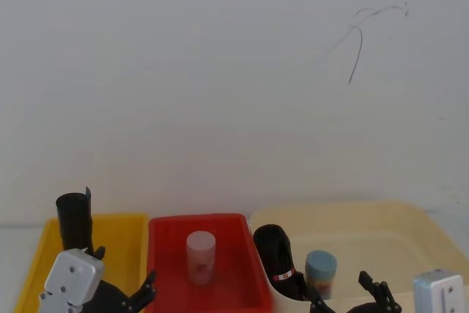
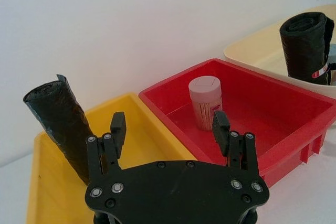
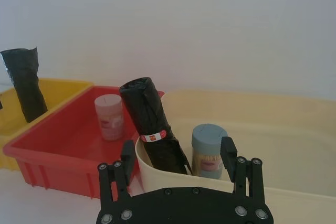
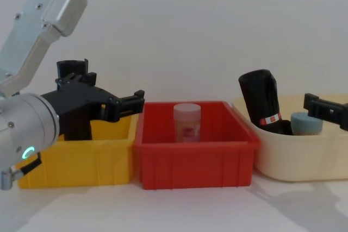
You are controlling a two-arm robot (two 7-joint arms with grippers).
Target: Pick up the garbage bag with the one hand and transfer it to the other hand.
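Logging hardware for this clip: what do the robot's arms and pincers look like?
Both arms have boxy silver housings with small screws. The left arm has a rounded silver joint with a green light. The left pincer and right pincer are black, each with two slim fingers on a wide black plate studded with silver bolts.

Blue-lidded jar (image 3: 209, 150) (touching) beside garbage bag (image 3: 153, 126)

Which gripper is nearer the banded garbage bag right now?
Right. The right gripper hangs open just in front of the garbage bag in the cream bin. The left gripper is open over the yellow bin, beyond the red one.
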